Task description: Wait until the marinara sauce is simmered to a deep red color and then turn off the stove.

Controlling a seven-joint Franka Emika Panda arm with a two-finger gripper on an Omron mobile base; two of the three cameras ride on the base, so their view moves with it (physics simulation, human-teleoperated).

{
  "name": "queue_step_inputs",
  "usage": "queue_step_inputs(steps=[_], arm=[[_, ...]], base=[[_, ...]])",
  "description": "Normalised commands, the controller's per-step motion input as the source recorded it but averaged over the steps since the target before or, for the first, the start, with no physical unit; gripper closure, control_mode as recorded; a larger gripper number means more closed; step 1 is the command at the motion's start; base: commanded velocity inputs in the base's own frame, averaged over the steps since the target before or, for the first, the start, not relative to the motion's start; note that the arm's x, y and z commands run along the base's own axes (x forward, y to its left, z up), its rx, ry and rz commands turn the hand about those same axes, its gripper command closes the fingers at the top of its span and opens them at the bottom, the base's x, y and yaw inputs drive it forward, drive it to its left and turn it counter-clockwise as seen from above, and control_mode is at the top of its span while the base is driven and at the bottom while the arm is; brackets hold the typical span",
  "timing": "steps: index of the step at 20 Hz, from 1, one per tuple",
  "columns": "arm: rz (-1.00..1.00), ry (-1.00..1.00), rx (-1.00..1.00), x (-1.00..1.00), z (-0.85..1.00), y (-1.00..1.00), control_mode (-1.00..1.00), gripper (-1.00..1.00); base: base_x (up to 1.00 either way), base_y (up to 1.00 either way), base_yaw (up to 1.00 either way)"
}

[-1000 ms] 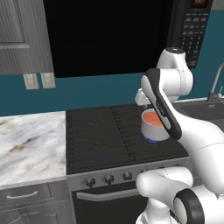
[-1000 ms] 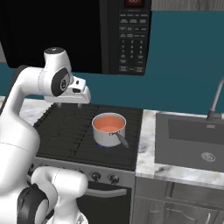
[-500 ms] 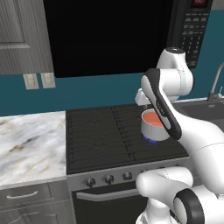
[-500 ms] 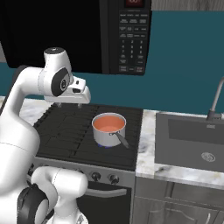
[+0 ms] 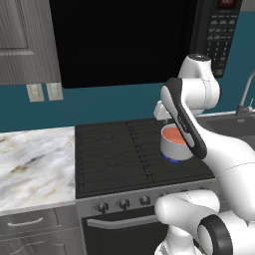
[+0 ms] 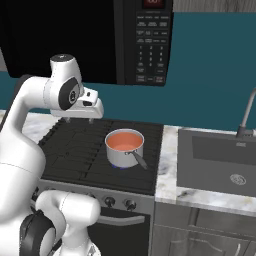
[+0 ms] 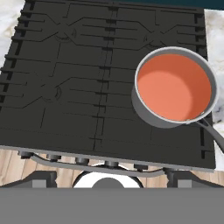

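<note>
Sitting on the stove [image 7: 65, 87], a saucepan [image 7: 144, 109] holds pale orange sauce [image 7: 173, 87]. Fingers [image 6: 87, 119] hang spread and empty above the grates.

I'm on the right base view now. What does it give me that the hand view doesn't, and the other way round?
Right base alone: the sink, faucet, microwave keypad, and the blue flame under the saucepan. Hand view alone: a top-down look at all the grates, with the sauce as a full disc. Both: the stove, its knobs, and sauce that's pale orange-red, not deep red.
</note>
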Motion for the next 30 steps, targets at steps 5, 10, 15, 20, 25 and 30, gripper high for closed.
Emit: queue_step_inputs(steps=[5,10,15,20,25,30], arm=[[0.00,0.00,0.00,0.00,0.00,0.00,-1.00,-1.00],[0.00,0.00,0.00,0.00,0.00,0.00,-1.00,-1.00],[0.00,0.00,0.00,0.00,0.00,0.00,-1.00,-1.00],[0.00,0.00,0.00,0.00,0.00,0.00,-1.00,-1.00],[0.00,0.00,0.00,0.00,0.00,0.00,-1.00,-1.00],[0.00,0.00,0.00,0.00,0.00,0.00,-1.00,-1.00]], base=[[0.00,0.00,0.00],[0.00,0.00,0.00],[0.00,0.00,0.00],[0.00,0.00,0.00],[0.00,0.00,0.00],[0.00,0.00,0.00]])
